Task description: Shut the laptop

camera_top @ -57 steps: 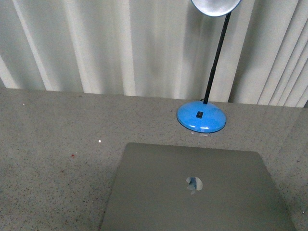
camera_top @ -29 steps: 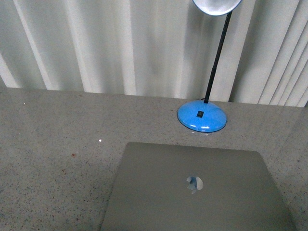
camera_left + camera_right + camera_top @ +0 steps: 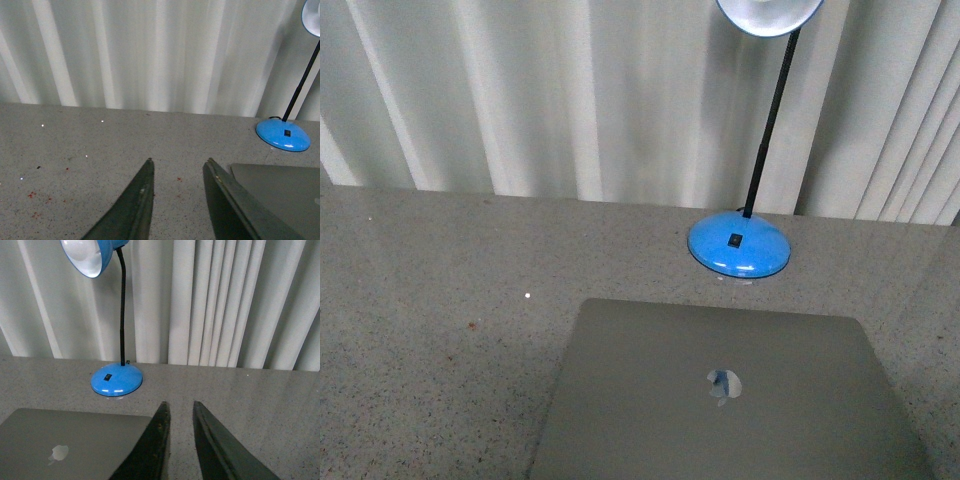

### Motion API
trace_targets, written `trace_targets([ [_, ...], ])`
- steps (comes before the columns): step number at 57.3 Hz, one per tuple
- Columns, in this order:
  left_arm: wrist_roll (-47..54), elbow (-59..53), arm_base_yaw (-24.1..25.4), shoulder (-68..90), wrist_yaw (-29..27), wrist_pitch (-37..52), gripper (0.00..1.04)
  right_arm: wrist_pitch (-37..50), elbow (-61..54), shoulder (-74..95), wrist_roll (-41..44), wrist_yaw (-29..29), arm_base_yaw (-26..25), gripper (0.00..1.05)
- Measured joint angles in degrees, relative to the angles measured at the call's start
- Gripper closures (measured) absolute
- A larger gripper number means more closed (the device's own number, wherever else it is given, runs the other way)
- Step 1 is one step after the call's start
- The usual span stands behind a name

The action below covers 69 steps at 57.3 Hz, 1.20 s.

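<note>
The laptop [image 3: 730, 395] lies closed on the worktop [image 3: 430, 300], just before the blue desk lamp [image 3: 739, 245]. Left gripper [image 3: 177, 167] and right gripper [image 3: 179, 407] hold nothing, jaws slightly apart.

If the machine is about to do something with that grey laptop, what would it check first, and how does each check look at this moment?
1. Laptop lid lying flat, logo up: ok, it looks closed already.
2. Lid fully latched along the near edge: cannot tell, that edge is out of frame.
3. Left end effector empty: ok, its fingers are apart with only table between them.
4. Right end effector empty: ok, narrow gap, nothing held.
5. Both end effectors off the laptop: ok, each hangs beside it, not touching.
6. Blue lamp clear of the lid: ok, its base stands behind the laptop, apart.
</note>
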<state>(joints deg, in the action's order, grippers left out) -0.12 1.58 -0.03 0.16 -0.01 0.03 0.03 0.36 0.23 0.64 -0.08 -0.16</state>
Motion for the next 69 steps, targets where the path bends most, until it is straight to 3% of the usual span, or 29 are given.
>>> trace_targets([
  [15,0.0,0.0,0.0,0.0,0.0,0.0,0.23,0.0,0.0,0.0,0.0,0.0,0.0,0.26],
  [18,0.0,0.0,0.0,0.0,0.0,0.0,0.09,0.0,0.0,0.0,0.0,0.0,0.0,0.12],
  [20,0.0,0.0,0.0,0.0,0.0,0.0,0.05,0.0,0.0,0.0,0.0,0.0,0.0,0.07],
  [69,0.0,0.0,0.0,0.0,0.0,0.0,0.07,0.0,0.0,0.0,0.0,0.0,0.0,0.07],
])
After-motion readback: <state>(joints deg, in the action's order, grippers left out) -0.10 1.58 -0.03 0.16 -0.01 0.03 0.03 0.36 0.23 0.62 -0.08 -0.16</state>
